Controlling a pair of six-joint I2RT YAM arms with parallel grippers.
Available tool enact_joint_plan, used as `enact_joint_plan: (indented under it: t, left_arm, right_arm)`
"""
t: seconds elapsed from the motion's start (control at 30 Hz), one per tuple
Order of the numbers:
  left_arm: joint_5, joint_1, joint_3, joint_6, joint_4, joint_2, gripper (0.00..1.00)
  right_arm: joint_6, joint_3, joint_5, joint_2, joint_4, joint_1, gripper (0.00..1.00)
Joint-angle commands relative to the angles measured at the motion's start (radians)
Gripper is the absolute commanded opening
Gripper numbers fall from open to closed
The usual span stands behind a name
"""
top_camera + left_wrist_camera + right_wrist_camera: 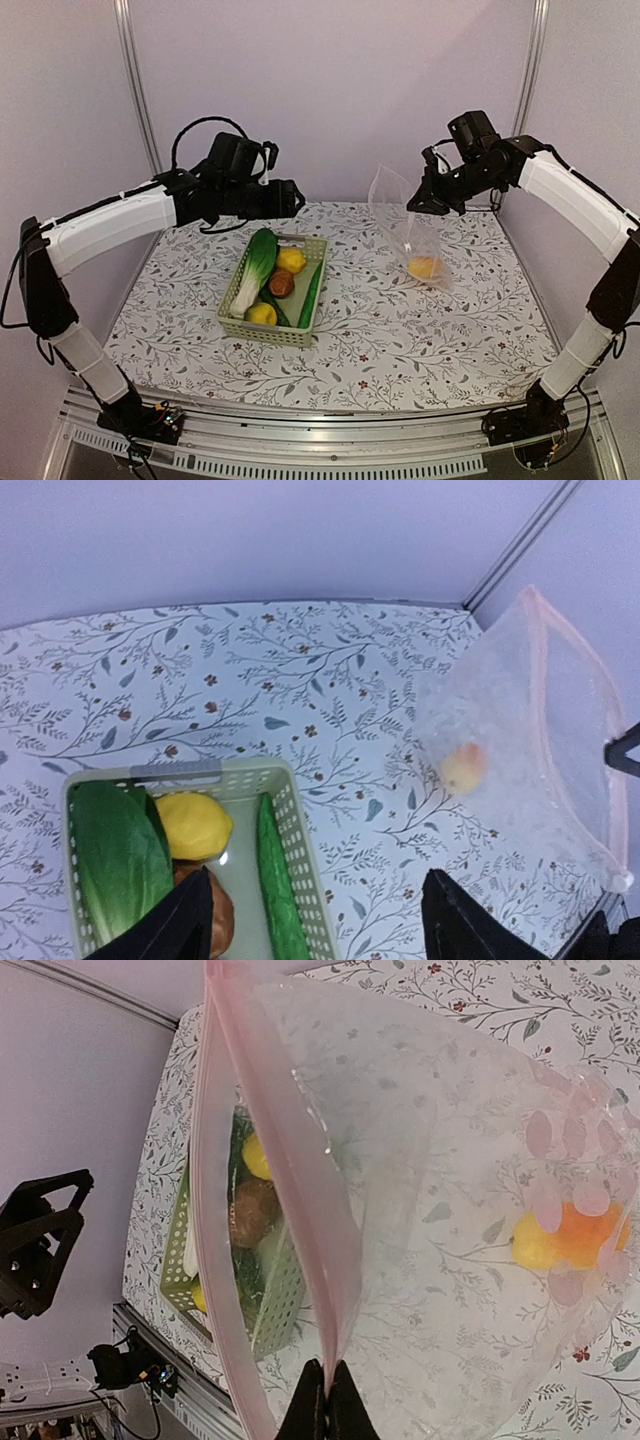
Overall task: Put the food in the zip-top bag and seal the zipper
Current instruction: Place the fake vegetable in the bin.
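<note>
Pale green basket (275, 335), clear bag (405, 225) with pink zipper (204, 1140), leaf-patterned white tablecloth (420, 330).

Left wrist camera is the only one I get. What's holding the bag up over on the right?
Observer: The right gripper is pinched shut on the zipper and holds the zip-top bag up by its mouth edge.
Operator: How many lemons are in the basket? I only see one.
Observer: Two. A second lemon sits at the near end of the basket, outside your frame.
Operator: Where's my own gripper from above?
Observer: The left gripper hangs open, up over the basket's far end, apart from the bag.
</note>
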Motion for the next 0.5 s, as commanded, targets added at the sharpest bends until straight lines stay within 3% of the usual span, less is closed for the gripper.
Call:
enact_joint_plan:
  t: [0.0, 0.47]
  left_arm:
    - [0.003, 0.060, 0.019, 0.054, -0.343, 0.043, 0.71]
    - [-0.237, 0.087, 0.444, 0.101, -0.691, 0.434, 0.69]
  right_arm:
    - [-0.032, -0.047, 0.040, -0.073, -0.029, -0.014, 0.00]
    - [-0.089, -0.138, 0.046, -0.113, -0.038, -0.015, 0.00]
